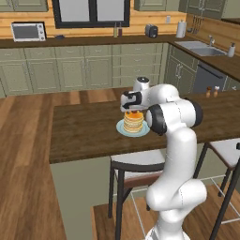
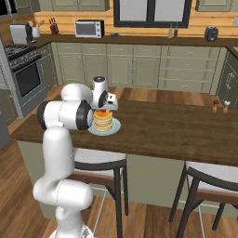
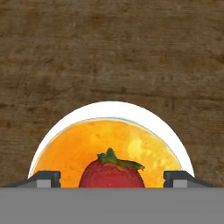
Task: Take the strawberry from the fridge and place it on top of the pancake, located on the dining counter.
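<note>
The strawberry [image 3: 111, 173], red with a green leafy cap, rests on top of the golden pancake [image 3: 109, 144] stack, which sits on a pale plate [image 3: 57, 129] on the dark wooden dining counter [image 3: 109, 48]. My gripper [image 3: 111, 179] is open directly above the stack, its two fingertips [image 3: 46, 178] standing wide on either side of the strawberry without touching it. In the left base view the gripper [image 1: 133, 110] hovers just over the pancake [image 1: 133, 123]; the right base view shows the gripper [image 2: 103, 109] above the pancake [image 2: 102, 121] too. The fridge is out of view.
Two small shakers [image 2: 219, 107] stand on the counter's far right part. Dark-framed stools [image 1: 136, 164] are tucked under the near edge of the counter. Green wall cabinets, a microwave [image 2: 89, 28] and a sink [image 1: 199, 48] line the back.
</note>
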